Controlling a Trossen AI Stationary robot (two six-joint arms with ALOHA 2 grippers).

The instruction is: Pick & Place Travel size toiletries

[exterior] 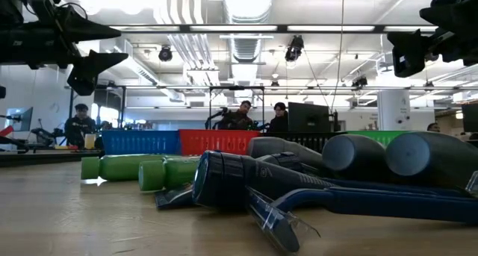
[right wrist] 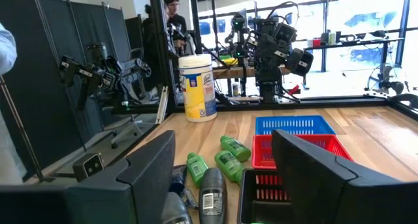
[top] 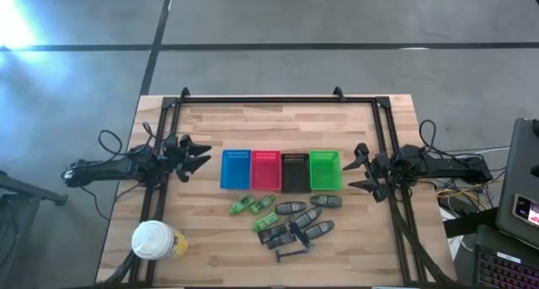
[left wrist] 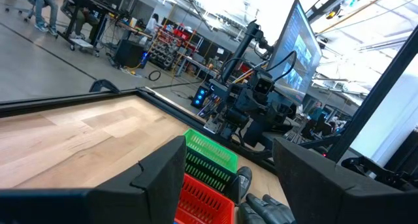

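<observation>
The toiletries lie in a loose pile on the table's near half: bright green little bottles (top: 252,206) (right wrist: 225,157), grey tapered tubes (top: 305,211) (right wrist: 210,188), dark flat packets (top: 274,234) and a thin black razor stick (top: 291,254). In the low view the green bottles (exterior: 142,169) and grey tubes (exterior: 388,159) lie on their sides. My left gripper (top: 200,157) hovers open above the table's left side, left of the blue basket. My right gripper (top: 360,168) hovers open at the right side, beside the green basket. Neither touches anything.
Blue (top: 236,168), red (top: 265,169), black (top: 294,170) and green (top: 324,169) baskets stand in a row mid-table. A white-lidded yellow tub of wipes stands at the near left corner. Black frame rails (top: 278,100) run along the far edge and both sides. People stand in the room beyond.
</observation>
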